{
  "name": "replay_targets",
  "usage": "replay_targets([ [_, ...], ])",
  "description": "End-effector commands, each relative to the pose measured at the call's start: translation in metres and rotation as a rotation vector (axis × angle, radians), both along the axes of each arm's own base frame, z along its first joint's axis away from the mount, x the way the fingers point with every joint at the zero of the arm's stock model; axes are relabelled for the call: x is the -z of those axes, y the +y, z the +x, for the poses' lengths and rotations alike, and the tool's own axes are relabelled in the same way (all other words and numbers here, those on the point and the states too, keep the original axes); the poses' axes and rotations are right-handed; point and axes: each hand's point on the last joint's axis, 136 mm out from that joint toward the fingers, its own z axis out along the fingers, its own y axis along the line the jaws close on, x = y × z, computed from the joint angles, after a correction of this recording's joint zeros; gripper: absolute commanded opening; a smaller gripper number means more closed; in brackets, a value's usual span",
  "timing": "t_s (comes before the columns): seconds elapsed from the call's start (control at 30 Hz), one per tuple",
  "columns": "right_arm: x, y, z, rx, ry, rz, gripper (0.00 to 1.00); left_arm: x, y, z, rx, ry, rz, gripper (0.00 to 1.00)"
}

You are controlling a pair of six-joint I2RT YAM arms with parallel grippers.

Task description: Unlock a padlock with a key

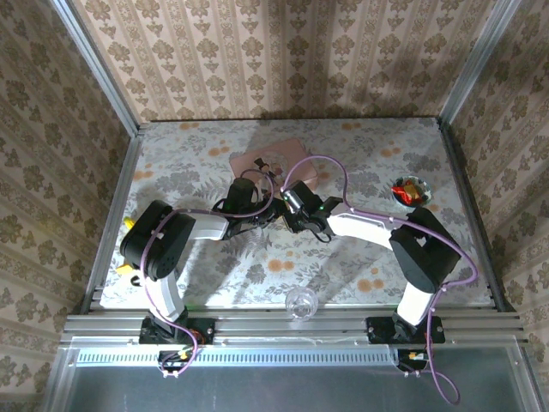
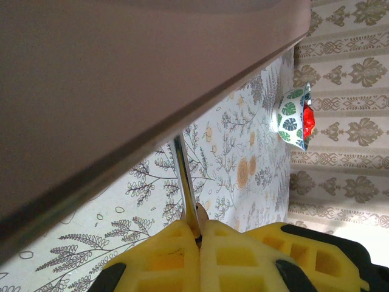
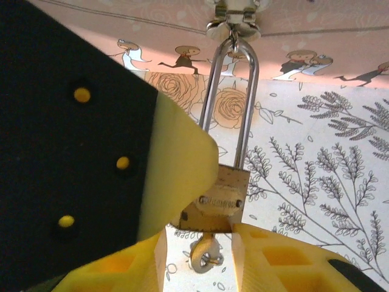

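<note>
The brass padlock (image 3: 216, 199) hangs by its long silvery shackle (image 3: 248, 115) from the hasp of the pink picture-lidded box (image 3: 316, 61). A key (image 3: 205, 252) sits in its keyhole, with its head poking out underneath. My left gripper (image 2: 199, 228) is shut on the padlock where the shackle (image 2: 185, 176) meets the body. One of its yellow fingers (image 3: 176, 164) covers the lock's left side. My right gripper (image 3: 198, 236) stands open just below the lock, with the key head between its fingers and touching neither. From above, the left gripper (image 1: 264, 204) and right gripper (image 1: 285, 206) meet in front of the box (image 1: 274, 159).
A leaf-patterned bowl (image 1: 410, 190) holding red things stands at the right, also in the left wrist view (image 2: 292, 115). A clear glass cup (image 1: 300, 302) rests near the front edge. Wallpapered walls enclose the floral table (image 1: 360, 146) on three sides.
</note>
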Motion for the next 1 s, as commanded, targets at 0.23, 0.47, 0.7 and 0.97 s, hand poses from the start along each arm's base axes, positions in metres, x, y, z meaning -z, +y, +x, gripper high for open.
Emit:
replay_targets([
  [0.23, 0.006, -0.006, 0.009, 0.027, -0.023, -0.074, 0.31, 0.039, 0.013, -0.027, 0.008, 0.189, 0.074, 0.0],
  [0.47, 0.013, -0.012, 0.006, 0.037, -0.008, -0.099, 0.31, 0.038, 0.012, -0.027, 0.008, 0.187, 0.074, 0.0],
  [0.7, 0.01, -0.023, 0.004, 0.075, -0.016, -0.13, 0.33, 0.038, 0.013, -0.026, 0.003, 0.188, 0.075, 0.0],
  [0.97, 0.007, -0.027, -0.001, 0.08, -0.017, -0.118, 0.27, 0.036, 0.013, -0.026, 0.003, 0.185, 0.073, 0.0],
])
